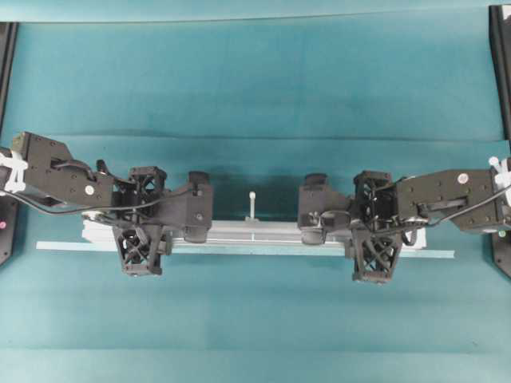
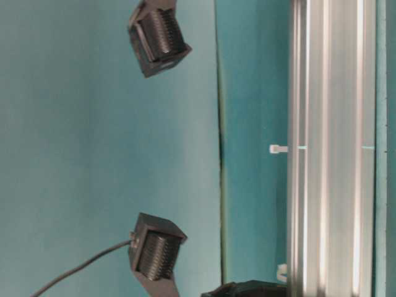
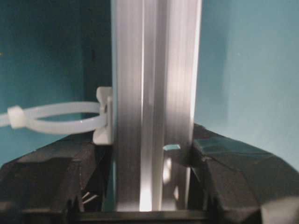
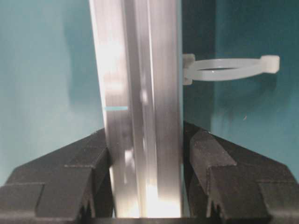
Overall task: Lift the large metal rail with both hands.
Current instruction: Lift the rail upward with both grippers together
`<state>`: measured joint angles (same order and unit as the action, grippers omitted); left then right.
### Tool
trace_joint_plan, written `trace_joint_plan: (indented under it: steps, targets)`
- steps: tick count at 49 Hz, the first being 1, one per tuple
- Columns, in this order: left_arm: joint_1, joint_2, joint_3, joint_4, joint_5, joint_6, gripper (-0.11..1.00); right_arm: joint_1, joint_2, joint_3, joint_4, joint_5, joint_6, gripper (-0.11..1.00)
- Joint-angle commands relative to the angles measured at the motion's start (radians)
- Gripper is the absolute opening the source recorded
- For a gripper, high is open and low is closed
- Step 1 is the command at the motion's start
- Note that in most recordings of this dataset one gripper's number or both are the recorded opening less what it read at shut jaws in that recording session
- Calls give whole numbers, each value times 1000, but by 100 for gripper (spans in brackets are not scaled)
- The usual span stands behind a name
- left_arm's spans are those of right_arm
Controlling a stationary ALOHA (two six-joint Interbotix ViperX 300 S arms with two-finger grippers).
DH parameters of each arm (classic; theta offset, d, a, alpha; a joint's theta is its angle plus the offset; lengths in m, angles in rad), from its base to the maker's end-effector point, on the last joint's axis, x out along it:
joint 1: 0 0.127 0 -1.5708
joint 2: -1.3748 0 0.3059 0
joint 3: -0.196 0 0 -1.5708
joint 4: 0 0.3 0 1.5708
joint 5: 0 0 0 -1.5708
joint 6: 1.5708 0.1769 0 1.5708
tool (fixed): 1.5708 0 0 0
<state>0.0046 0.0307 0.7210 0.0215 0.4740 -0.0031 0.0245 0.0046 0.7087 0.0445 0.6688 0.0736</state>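
The large metal rail (image 1: 255, 232) is a long silver grooved bar lying left to right across the teal table. A white zip tie (image 1: 252, 203) sticks out of its far side. My left gripper (image 1: 141, 226) straddles the rail near its left end. In the left wrist view the fingers (image 3: 219, 163) sit on both sides of the rail (image 3: 154, 93), with a thin teal sliver on the left side. My right gripper (image 1: 372, 230) straddles the right part. There its fingers (image 4: 79, 163) press against both sides of the rail (image 4: 140, 70). I cannot tell whether the rail is off the table.
A thin pale tape strip (image 1: 435, 254) lies on the table just in front of the rail and runs past both its ends. Zip ties show beside each gripper (image 3: 51, 119) (image 4: 229, 67). Black frame posts (image 1: 501, 64) stand at the table's sides.
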Motion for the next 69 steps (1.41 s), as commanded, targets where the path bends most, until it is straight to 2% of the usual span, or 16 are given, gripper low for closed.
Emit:
trace_joint_plan:
  steps: [1,8,22,37,54,69]
  targets:
    - [2,-54,-46,5,35,6,41,-12,-35,-49,3,43,2,40]
    - [2,-104,-112,5,146,5,37,-23,-87,-117,3,161,0,40]
    - [2,-172,-224,5,341,6,37,-35,-170,-212,9,342,-2,40]
    - [5,-241,-331,5,495,11,37,-34,-242,-305,46,465,2,40]
    - [15,-264,-531,5,710,6,37,-34,-258,-494,72,712,5,40]
    - [12,-242,-698,5,818,-26,37,-35,-249,-672,80,836,11,40]
